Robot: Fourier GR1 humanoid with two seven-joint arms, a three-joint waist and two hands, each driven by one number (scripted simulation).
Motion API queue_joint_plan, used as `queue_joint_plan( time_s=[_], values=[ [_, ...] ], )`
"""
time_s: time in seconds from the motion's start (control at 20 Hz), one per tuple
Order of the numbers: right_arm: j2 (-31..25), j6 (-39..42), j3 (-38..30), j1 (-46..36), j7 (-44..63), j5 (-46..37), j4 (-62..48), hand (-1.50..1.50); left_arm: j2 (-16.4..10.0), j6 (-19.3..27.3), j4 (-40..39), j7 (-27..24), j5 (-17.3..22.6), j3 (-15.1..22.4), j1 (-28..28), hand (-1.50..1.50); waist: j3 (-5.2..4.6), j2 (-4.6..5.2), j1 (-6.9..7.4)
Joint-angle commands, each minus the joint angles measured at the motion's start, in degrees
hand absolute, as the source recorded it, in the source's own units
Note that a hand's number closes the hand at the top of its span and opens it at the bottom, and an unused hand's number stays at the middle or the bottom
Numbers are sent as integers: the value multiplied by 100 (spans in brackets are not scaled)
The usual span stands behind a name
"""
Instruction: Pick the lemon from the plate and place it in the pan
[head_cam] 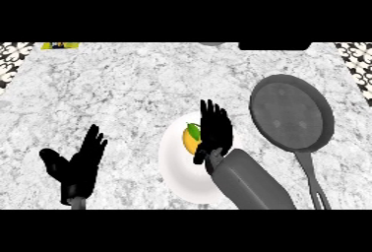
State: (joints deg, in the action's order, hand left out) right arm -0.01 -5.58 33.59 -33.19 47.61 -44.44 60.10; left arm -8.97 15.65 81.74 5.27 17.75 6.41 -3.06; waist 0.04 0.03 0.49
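Note:
A yellow lemon [190, 140] with a green leaf lies on a white plate [176, 170] at the middle of the counter. My right hand [215, 129] hovers over the plate's right side with straight fingers pointing away, its thumb beside the lemon, and it covers part of the fruit. The hand is open and nothing is held. A dark grey pan [291, 112] lies to the right of the plate, with its handle [312, 179] running toward the near edge. My left hand [76, 165] rests open at the lower left, fingers up.
The counter [109, 88] is speckled grey stone. A yellow object [59, 45] shows at the far left edge, and a dark object [274, 46] sits at the far right edge. Patterned tiles [15, 59] border both sides.

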Motion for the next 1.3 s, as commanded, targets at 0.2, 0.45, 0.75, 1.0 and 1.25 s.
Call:
queue_joint_plan(
  time_s=[0.2,0.45,0.75,1.0,1.25],
  values=[
    [1,-528,38,-408,-1385,36,-1005,150,211,-54,-207,-184,-125,0,-42,0,-4,13,19],
    [-2,-1220,670,-323,-1173,156,-1234,150,200,-69,64,108,-185,2,-125,0,-3,9,39],
    [-2,-839,921,-222,-741,190,-751,150,270,-269,-523,-269,-115,-346,180,0,-5,3,-4],
    [-2,-199,2121,91,775,659,397,150,341,-100,-174,-168,-351,-63,-92,0,-6,-9,44],
    [-1,-248,2326,-210,1570,-282,1167,150,136,-171,-295,218,-196,-397,371,0,-7,-17,-55]
  ],
)
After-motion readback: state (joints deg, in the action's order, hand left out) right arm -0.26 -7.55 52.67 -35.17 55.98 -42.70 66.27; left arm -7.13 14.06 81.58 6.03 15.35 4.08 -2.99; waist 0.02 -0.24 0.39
